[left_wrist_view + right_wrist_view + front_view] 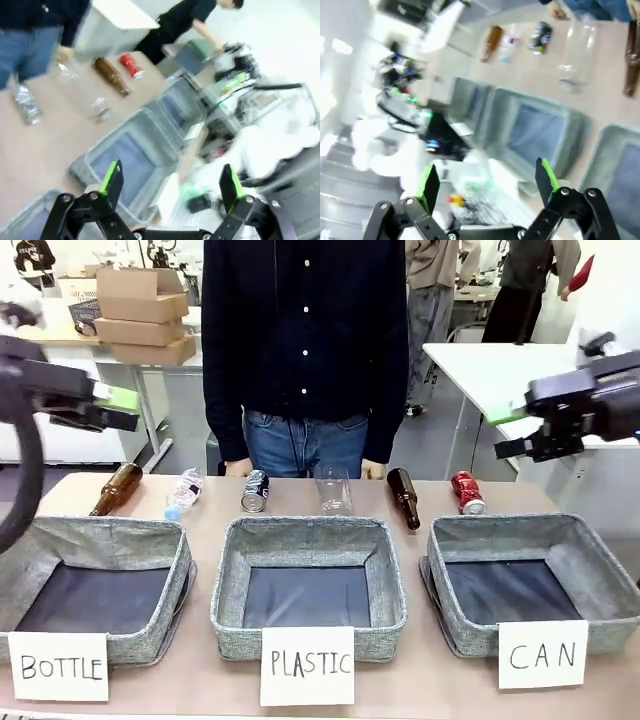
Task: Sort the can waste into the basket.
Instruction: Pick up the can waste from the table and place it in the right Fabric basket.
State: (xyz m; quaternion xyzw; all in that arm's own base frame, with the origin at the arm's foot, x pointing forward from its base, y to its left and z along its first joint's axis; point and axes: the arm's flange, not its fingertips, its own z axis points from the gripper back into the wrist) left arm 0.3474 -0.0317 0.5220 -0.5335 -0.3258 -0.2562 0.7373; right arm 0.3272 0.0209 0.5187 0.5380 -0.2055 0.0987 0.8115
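our left gripper (116, 408) and right gripper (508, 430) both hang spread wide, nothing in the fingers. red can (467, 492) lies below the right fingers, just behind the can basket (520, 528). silver can (255, 490) lies further off, past a brown bottle (404, 497) and clear bottle (333, 492). a person (300, 340) stands right behind the row.

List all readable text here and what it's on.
"BOTTLE": left card, front of left basket.
"PLASTIC": middle card, front of middle basket.
"CAN": right card, front of right basket.
Print on silver can, red can, plastic bottle: too small to read.
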